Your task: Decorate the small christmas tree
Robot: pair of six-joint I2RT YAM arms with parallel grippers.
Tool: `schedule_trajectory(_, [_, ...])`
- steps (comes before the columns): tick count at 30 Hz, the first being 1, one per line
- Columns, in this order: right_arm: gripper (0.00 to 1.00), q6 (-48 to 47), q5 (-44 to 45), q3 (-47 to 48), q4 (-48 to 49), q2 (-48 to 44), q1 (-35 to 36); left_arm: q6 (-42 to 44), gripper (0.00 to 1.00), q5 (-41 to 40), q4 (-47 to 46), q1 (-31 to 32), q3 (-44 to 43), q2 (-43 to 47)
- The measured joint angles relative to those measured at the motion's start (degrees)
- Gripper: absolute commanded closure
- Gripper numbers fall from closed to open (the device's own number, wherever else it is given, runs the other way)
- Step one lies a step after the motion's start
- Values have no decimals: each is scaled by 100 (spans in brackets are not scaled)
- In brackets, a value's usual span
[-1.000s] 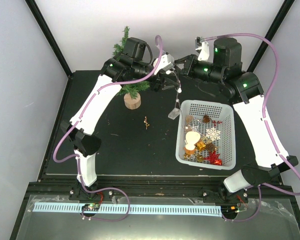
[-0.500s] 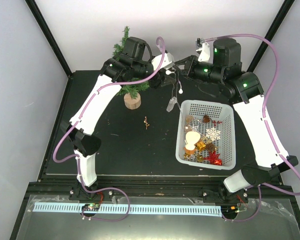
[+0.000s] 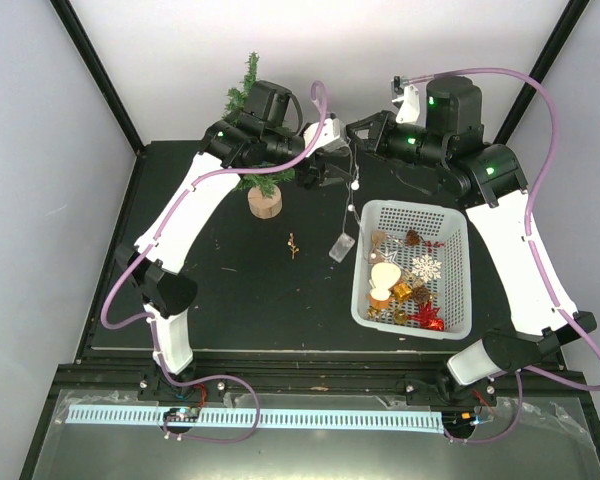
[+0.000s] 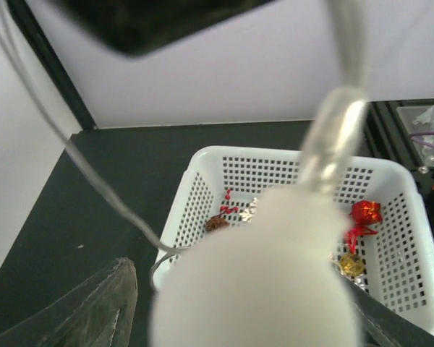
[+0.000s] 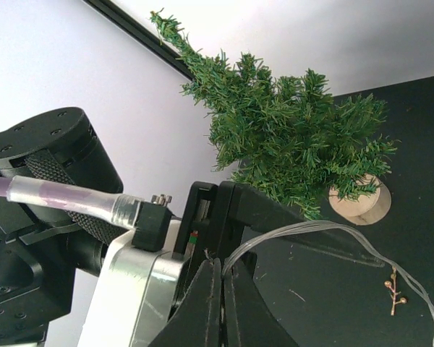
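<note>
The small christmas tree (image 3: 252,95) stands on its wood disc base (image 3: 264,201) at the back left, partly behind my left arm; in the right wrist view the tree (image 5: 289,137) fills the middle. A clear-wired light string (image 3: 352,200) hangs between the two grippers, its clear end piece (image 3: 340,247) low by the basket. My right gripper (image 3: 354,130) is shut on the wire (image 5: 311,231). My left gripper (image 3: 325,172) stands open beside the string. A blurred white bulb (image 4: 253,282) sits between its fingers (image 4: 94,311).
A white basket (image 3: 412,210) at the right holds several ornaments: red bows, gold pieces, a white snowflake. A small gold twig (image 3: 293,244) lies on the black table between tree and basket. Black frame posts rise at both back corners.
The string's clear end piece has swung and now hangs lower, next to the basket's left wall. My left gripper has hardly moved. The right gripper has stayed put.
</note>
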State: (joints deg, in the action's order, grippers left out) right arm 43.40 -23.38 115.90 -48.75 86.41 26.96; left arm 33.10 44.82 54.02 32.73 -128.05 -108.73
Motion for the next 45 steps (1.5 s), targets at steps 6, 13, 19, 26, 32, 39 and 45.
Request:
schedule_trajectory(6, [99, 2, 0, 0, 4, 0, 0, -2, 37, 334, 48, 0, 0, 0])
schedule_trajectory(13, [99, 4, 2, -4, 68, 0, 0, -122, 58, 986, 87, 4, 0, 0])
schedule_trajectory(19, [99, 13, 2, -79, 122, -13, 0, -232, 88, 1438, 111, 101, 4, 0])
schedule_trajectory(26, [99, 22, 11, -109, 114, -24, 0, -120, 98, 1377, 221, 138, 4, 0])
schedule_trajectory(32, [99, 17, 9, -127, 74, -24, 0, -4, 98, 1117, 485, -111, -2, 11])
schedule_trajectory(39, [61, 44, -256, -297, 232, -48, 9, 57, 99, 973, 809, -734, -13, 487])
schedule_trajectory(45, [37, 20, -793, -699, 588, -190, 7, 323, 98, 774, 1250, -863, -251, 1056])
